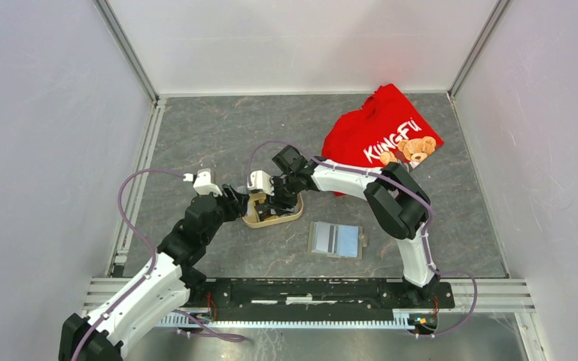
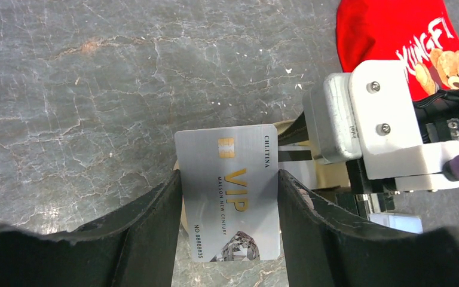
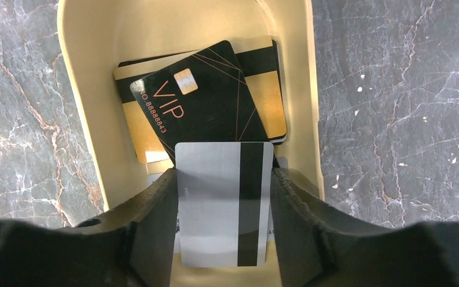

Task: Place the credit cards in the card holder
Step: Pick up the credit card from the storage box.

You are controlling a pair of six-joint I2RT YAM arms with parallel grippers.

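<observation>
Cards sit in two places from my station: in the jaws and in the tray. My left gripper (image 2: 228, 174) is clamped on a silver VIP card (image 2: 227, 197), fingers pressing its two long edges. It is face up to the wrist camera, with a gold chip, gold VIP lettering, a printed number and a faceted diamond graphic at the near end. My right gripper (image 3: 222, 173) is closed the same way on a silver striped card (image 3: 215, 203), its pale grey back showing one dark magnetic stripe running lengthwise. It is down inside the beige tray (image 3: 83, 119). The two wrist views show two different cards. Flat in the tray lie a black VIP card (image 3: 209, 95), with a chip and thin line pattern, tilted over a gold card (image 3: 269, 101) that carries a black stripe. From overhead my right gripper is in the tray and my left one higher up at its left edge, near the table's middle. The card holder (image 1: 336, 239) lies open and flat on the grey marble table (image 1: 218, 135), just right of the tray and apart from it, with its pale pockets and dark stripe facing up. A red shirt (image 1: 384, 128) lies at the far right.
</observation>
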